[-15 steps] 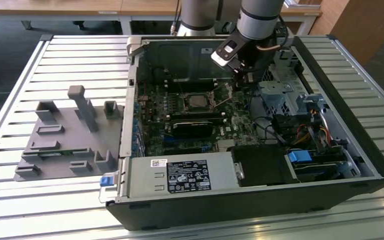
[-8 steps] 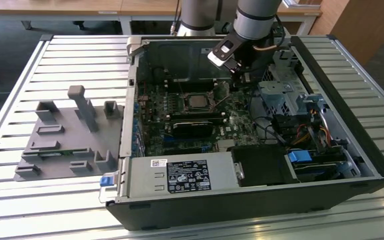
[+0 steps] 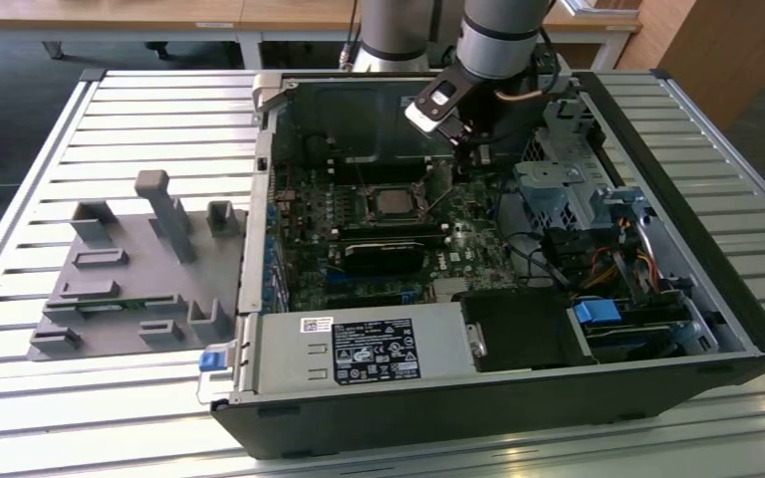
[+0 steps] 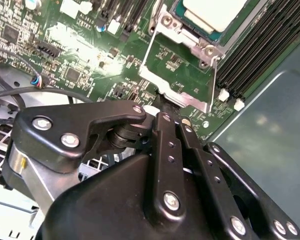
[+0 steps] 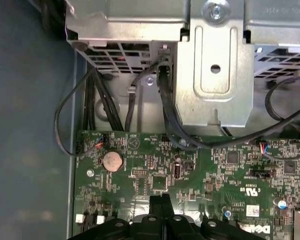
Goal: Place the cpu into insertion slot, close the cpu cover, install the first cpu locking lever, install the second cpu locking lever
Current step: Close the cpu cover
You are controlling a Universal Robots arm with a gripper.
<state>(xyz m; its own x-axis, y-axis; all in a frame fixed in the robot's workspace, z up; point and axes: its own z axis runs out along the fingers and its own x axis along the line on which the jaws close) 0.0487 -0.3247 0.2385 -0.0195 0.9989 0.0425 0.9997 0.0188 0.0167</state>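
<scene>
One cpu [image 4: 216, 12] lies in the single insertion slot [image 4: 167, 27]. One cpu cover [image 4: 182, 98] lies swung open just beside the slot. The one claw [image 4: 162, 114], fingers pressed together, sits at the cover's edge farthest from the slot.

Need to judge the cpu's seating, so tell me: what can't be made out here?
- cpu: cut off by the picture's edge in the second wrist view; part of it is out of frame.
- cover tip: hidden behind the hand in the second wrist view; contact unclear.
- slot: too small in the exterior view to judge seating.
</scene>
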